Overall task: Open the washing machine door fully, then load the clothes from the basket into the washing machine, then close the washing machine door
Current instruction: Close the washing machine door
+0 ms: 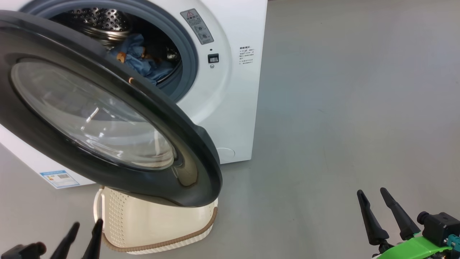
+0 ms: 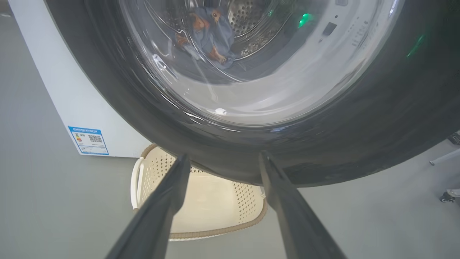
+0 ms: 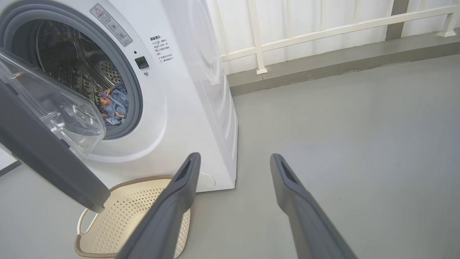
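Observation:
The washing machine door [image 1: 107, 118] stands partly open, its black ring and glass bowl swung out over the cream basket [image 1: 154, 223] on the floor. Blue clothes [image 1: 143, 61] with orange figures lie inside the steel drum of the white washing machine [image 1: 230, 90]. The basket [image 2: 212, 201] shows no clothes in its visible part. My left gripper [image 1: 86, 228] is open at the lower left, just short of the door's [image 2: 323, 144] lower rim. Over bare floor at the lower right my right gripper [image 1: 372, 196] is open and holds nothing. The clothes [image 3: 116, 104] also show through the opening.
Grey floor [image 1: 341, 108] stretches to the machine's right. A white railing [image 3: 323, 32] and a raised kerb run along the wall behind. A blue label [image 2: 88, 140] sits low on the machine's front. A stand's wheeled foot [image 2: 447, 196] shows at the far right of the left wrist view.

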